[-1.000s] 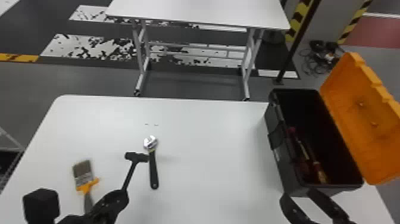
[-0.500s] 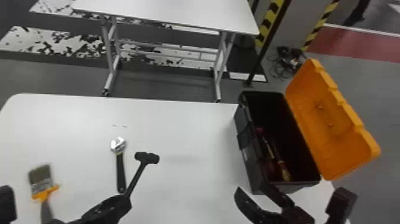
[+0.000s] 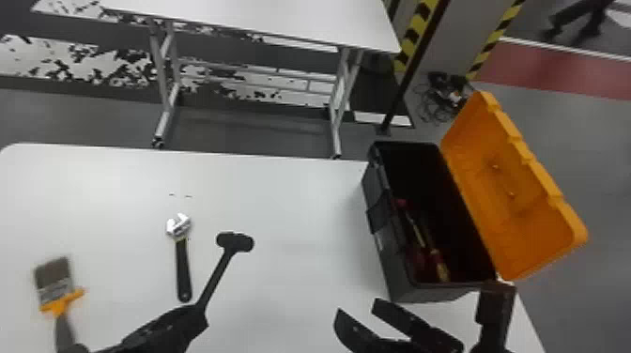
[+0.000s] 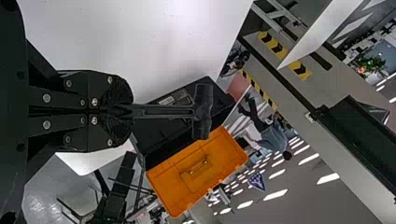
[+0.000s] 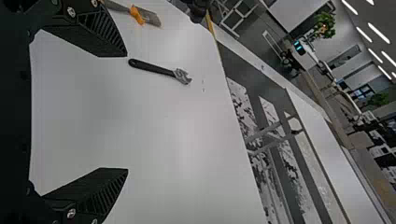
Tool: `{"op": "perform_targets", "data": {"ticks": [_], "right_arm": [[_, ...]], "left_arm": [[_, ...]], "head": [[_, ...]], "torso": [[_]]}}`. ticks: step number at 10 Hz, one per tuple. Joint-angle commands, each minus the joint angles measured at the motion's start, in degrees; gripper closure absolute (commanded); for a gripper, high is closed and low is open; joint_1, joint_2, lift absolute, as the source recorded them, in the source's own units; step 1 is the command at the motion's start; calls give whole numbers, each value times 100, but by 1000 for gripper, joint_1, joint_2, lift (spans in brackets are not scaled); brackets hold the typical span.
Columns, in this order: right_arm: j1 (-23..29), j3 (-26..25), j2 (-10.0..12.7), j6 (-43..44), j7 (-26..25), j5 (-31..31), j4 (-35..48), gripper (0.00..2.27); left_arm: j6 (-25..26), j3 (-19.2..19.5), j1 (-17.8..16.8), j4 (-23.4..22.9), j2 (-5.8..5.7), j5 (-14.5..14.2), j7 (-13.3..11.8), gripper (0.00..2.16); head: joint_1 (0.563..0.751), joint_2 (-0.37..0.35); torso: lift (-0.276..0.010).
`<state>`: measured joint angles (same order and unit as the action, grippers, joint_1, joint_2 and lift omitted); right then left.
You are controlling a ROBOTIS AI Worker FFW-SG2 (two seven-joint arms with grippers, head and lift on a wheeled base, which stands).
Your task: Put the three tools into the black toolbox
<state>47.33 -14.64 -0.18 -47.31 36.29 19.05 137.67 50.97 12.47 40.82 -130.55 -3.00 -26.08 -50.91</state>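
Note:
In the head view my left gripper (image 3: 199,312) is shut on the black hammer's (image 3: 219,277) handle, its head raised beside the adjustable wrench (image 3: 183,270). The left wrist view has the hammer (image 4: 202,112) jutting from my left gripper (image 4: 126,111). A paintbrush (image 3: 55,286) with orange trim lies at the table's left. My right gripper (image 3: 354,305) stands open just in front of the black toolbox (image 3: 392,253). From the right wrist view, nothing is between the fingers of my right gripper (image 5: 127,112); the wrench (image 5: 154,68) and paintbrush (image 5: 148,17) lie on the table beyond.
The orange lid (image 3: 521,197) is swung open to the right of the toolbox. Red-and-yellow handled tools (image 3: 436,263) lie inside it. The white table (image 3: 291,211) stretches between wrench and toolbox; a second table (image 3: 281,19) stands behind.
The head view has turned to the right, shifting the scene left. Against the table, the hammer in my left gripper has moved right, from left of the wrench to its right. My right gripper's fingers have shifted left.

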Motion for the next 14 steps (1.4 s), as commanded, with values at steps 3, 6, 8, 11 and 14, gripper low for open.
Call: {"op": "perform_targets", "data": {"ticks": [3, 6, 8, 11, 14], "right_arm": [[-408, 339, 23, -2086, -8, 327, 559, 130], [-795, 717, 23, -2367, -140, 292, 674, 130], [-927, 946, 23, -2385, -289, 231, 656, 130], [-1015, 1377, 23, -2350, -465, 204, 621, 130], [-1129, 1544, 23, -2244, -456, 204, 471, 130]], "left_arm": [[85, -60, -4, 3, 1, 15, -138, 2078], [243, -236, -22, 29, 1, 85, -270, 2078], [243, -394, -22, 38, 1, 279, -314, 2078], [225, -596, 22, 38, 1, 384, -340, 2078], [225, -781, 75, -6, 1, 437, -393, 2078]], "head": [[695, -82], [695, -5], [695, 6], [695, 28], [695, 56]], "torso": [[-51], [-51], [-51], [-51], [-51]]}}
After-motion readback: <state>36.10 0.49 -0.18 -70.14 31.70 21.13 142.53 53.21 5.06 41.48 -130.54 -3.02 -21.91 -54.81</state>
